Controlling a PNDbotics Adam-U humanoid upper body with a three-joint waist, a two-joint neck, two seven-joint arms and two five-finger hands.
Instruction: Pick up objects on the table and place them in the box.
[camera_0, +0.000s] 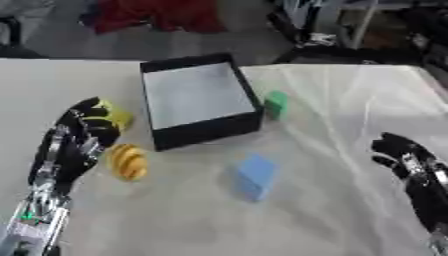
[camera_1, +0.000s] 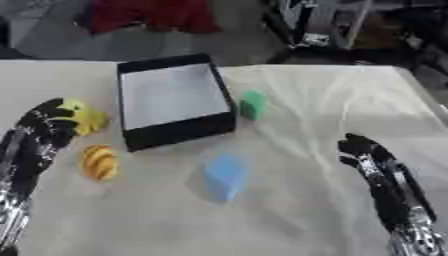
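Two black robot hands are being held relaxed and open: the left hand (camera_0: 74, 142) over a yellow object (camera_0: 115, 116), the right hand (camera_1: 372, 157) apart. Nearest, a light blue block (camera_0: 255, 176) and a yellow-orange striped object (camera_0: 129, 161) are lying on the white table (camera_0: 332, 100). Farther, the black rectangular box (camera_0: 199, 100) is being shown holding nothing, a green cube (camera_0: 276, 104) just beside it.

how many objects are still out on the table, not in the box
4. A yellow object sits by the left hand fingertips, a yellow striped object just below it, a green block right of the box, a blue block in front. The box looks empty.
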